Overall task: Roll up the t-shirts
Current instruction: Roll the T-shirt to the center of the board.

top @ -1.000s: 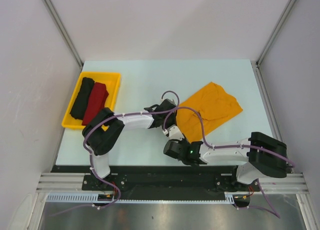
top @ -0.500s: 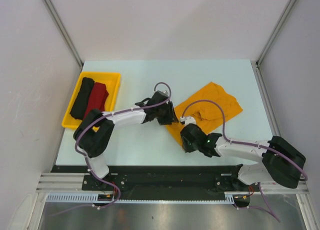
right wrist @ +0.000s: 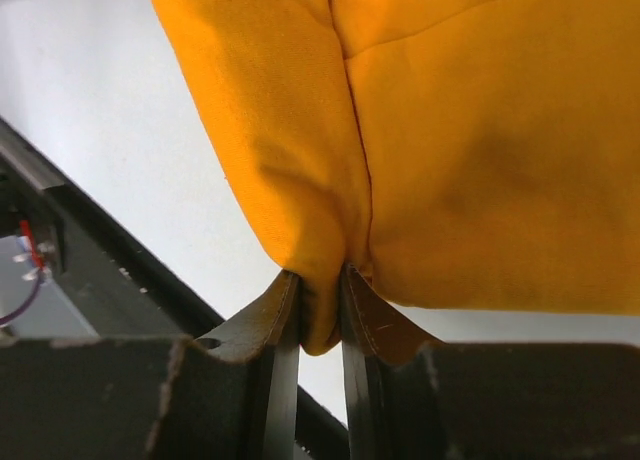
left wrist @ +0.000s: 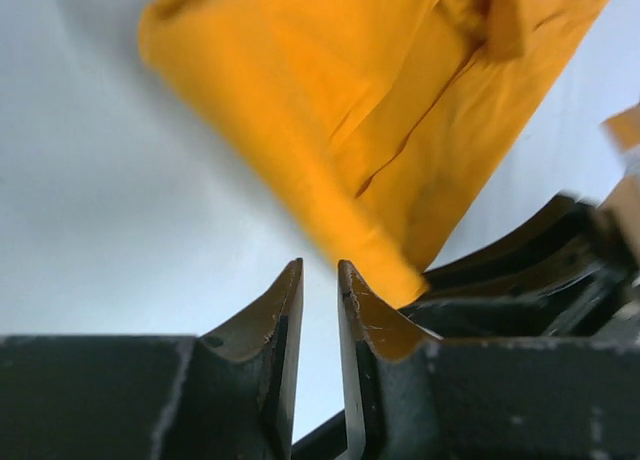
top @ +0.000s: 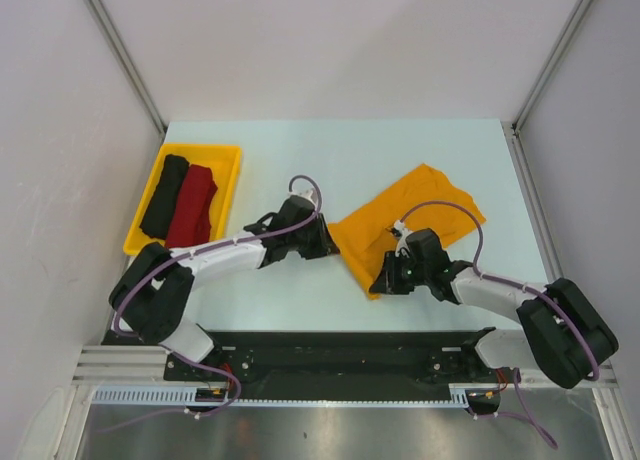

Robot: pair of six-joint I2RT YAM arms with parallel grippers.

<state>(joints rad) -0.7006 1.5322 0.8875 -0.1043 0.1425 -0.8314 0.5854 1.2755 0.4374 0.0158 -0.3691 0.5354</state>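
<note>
The mustard-orange t-shirt (top: 415,220) lies crumpled right of the table's middle. My right gripper (top: 382,283) is at its near left corner, shut on a fold of the orange cloth (right wrist: 480,130) that bulges between the fingers of the right gripper (right wrist: 320,276). My left gripper (top: 327,243) sits just left of the shirt's left edge. In the left wrist view the left gripper (left wrist: 320,270) stands narrowly open with only bare table between its fingers, and the shirt (left wrist: 380,100) lies just ahead. A black rolled t-shirt (top: 164,193) and a dark red one (top: 194,204) lie side by side.
The two rolls rest in a yellow plastic tray (top: 228,180) at the table's left edge. White walls with metal posts close in the left, right and back sides. The black body of the right gripper (left wrist: 560,270) shows at the right of the left wrist view.
The right gripper stayed at the shirt's near corner and closed on it. The left gripper drew back left off the shirt's edge, and its jaws widened, then narrowed.
</note>
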